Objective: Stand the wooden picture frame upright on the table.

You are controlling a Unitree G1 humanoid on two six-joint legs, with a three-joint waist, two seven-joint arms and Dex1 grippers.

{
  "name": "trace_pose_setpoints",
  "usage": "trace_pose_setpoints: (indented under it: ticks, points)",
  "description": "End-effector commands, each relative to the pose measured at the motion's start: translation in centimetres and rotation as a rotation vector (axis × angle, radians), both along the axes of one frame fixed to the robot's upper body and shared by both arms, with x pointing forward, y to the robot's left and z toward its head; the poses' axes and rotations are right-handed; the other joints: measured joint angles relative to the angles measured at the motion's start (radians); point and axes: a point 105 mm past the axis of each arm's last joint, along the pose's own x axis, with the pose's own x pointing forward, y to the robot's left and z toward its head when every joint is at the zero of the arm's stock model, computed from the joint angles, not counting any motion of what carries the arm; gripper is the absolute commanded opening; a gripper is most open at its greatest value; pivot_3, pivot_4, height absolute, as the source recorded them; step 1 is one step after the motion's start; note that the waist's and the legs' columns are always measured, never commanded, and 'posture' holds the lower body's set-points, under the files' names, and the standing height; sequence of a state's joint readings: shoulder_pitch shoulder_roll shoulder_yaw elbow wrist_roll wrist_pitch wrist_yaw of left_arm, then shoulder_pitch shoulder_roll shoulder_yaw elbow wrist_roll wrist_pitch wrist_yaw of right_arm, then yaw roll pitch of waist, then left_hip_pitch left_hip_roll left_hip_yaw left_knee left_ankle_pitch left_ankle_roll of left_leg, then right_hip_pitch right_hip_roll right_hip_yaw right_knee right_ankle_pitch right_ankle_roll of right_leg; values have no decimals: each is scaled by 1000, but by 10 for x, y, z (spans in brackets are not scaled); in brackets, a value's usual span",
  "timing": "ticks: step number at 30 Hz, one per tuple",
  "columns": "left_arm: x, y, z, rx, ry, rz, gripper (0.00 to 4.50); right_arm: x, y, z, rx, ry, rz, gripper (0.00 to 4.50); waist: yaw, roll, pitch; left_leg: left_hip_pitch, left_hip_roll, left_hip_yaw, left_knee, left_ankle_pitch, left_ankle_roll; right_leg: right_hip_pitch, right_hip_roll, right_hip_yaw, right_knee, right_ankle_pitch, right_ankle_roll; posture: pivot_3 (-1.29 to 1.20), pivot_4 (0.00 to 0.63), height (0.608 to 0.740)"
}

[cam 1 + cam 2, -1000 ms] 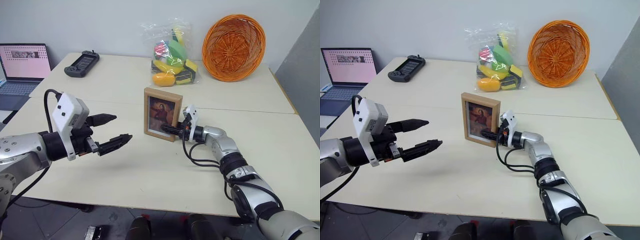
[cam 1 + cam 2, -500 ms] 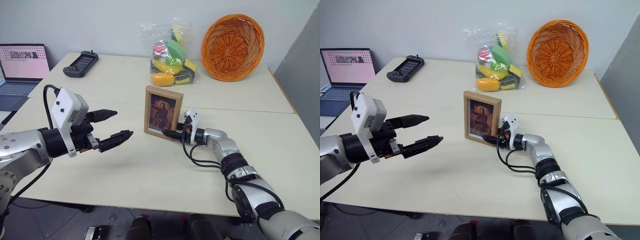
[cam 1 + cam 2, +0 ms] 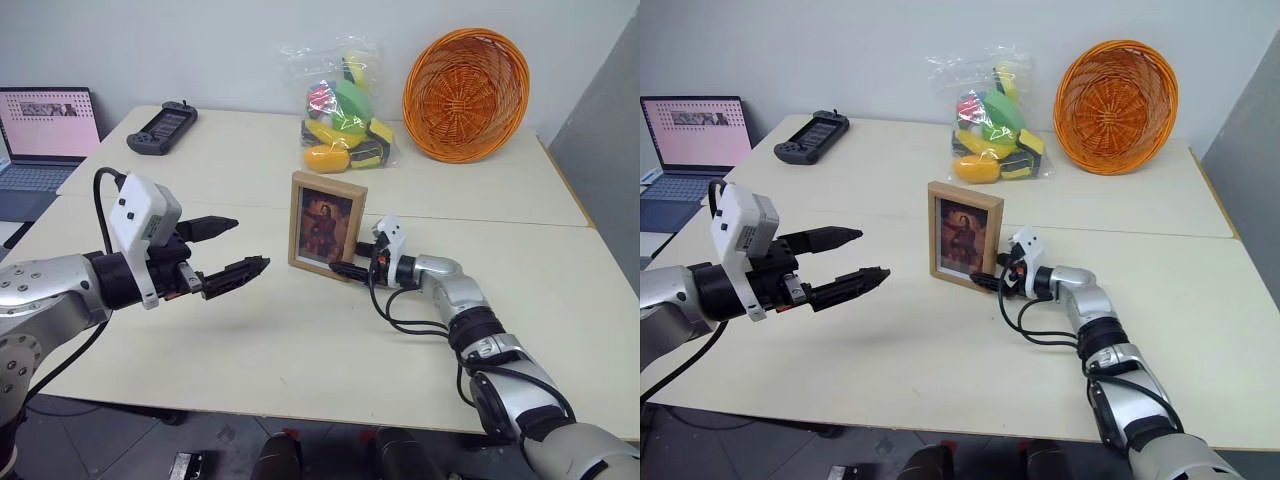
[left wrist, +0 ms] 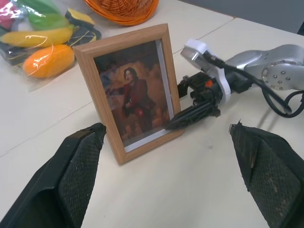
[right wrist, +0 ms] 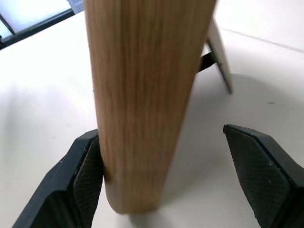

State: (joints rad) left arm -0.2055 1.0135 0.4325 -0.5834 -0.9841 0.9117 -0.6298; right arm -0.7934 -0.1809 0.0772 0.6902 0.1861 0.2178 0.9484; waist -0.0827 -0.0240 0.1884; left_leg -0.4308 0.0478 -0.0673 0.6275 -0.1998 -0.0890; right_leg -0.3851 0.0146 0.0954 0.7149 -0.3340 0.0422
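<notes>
The wooden picture frame [image 3: 327,222] stands upright near the middle of the table [image 3: 300,340], its dark reddish portrait facing me. My right gripper [image 3: 352,262] sits low at the frame's bottom right corner, open. In the right wrist view the frame's wooden side edge [image 5: 142,95] rises between the spread fingers [image 5: 80,180], close to one and well apart from the other, and the stand flap [image 5: 219,54] is folded out behind. My left gripper [image 3: 245,243] hovers open to the left of the frame, holding nothing. The left wrist view looks at the frame [image 4: 133,90] and the right gripper [image 4: 192,113] beside it.
A clear bag of toy fruit [image 3: 345,110] and an orange wicker basket [image 3: 466,92] stand at the back of the table. A black game controller [image 3: 162,127] lies at the back left, and a laptop [image 3: 45,130] sits at the far left.
My right gripper has opened and let go of the frame, drawing slightly to the right. The frame stays standing by itself. The left gripper has kept still.
</notes>
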Motion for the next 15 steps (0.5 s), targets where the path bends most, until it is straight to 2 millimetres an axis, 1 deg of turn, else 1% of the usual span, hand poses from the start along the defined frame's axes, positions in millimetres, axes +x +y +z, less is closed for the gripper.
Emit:
trace_pose_setpoints:
  ticks: [1,4,6,7,9,11,12,13,14,15]
  points:
    - [3,-2,5,-23,-24,0,4500,-5,-15,24,12,-59,-8,4034,0,0,0,0,0,0,0,0,0,0,0,0,0,0,0,0,150,740]
    - [7,-4,0,-41,-7,12,4500,-12,-35,36,4,-70,-62,4034,3,0,0,0,0,0,0,0,0,0,0,0,0,0,0,0,150,740]
    - [9,-5,-2,-47,-10,18,4500,-18,-45,40,5,-66,-95,4034,4,0,0,0,0,0,0,0,0,0,0,0,-1,0,0,0,150,740]
    - [11,-5,-2,-70,-15,24,4308,-23,-54,45,27,-71,-122,3867,4,0,0,0,0,0,0,0,0,0,0,0,-1,0,0,0,150,740]
    - [15,-5,0,-106,-23,31,3965,-34,-65,49,50,-66,-161,3499,6,0,0,0,0,0,0,0,0,0,0,0,-1,0,0,0,150,740]
    - [19,-4,2,-120,-34,46,3507,-43,-70,48,52,-59,-185,3011,9,0,0,0,0,0,0,0,0,0,0,0,-1,0,0,0,150,740]
    - [21,-4,4,-150,-42,51,3258,-46,-72,47,59,-42,-209,2710,7,0,0,0,0,0,0,0,0,0,0,0,-1,0,0,0,150,740]
    - [23,-4,6,-170,-39,49,3088,-46,-74,46,65,-28,-236,2534,5,0,0,0,0,0,0,0,0,0,0,1,-1,0,0,0,150,740]
    - [25,-4,7,-179,-39,57,2810,-48,-75,44,67,-14,-254,2236,3,0,0,0,0,1,0,0,0,0,0,2,-1,0,0,0,150,740]
    - [28,-3,7,-179,-39,73,2643,-50,-76,42,68,-6,-267,2214,2,0,0,0,0,1,0,0,0,0,0,1,-1,0,0,0,150,740]
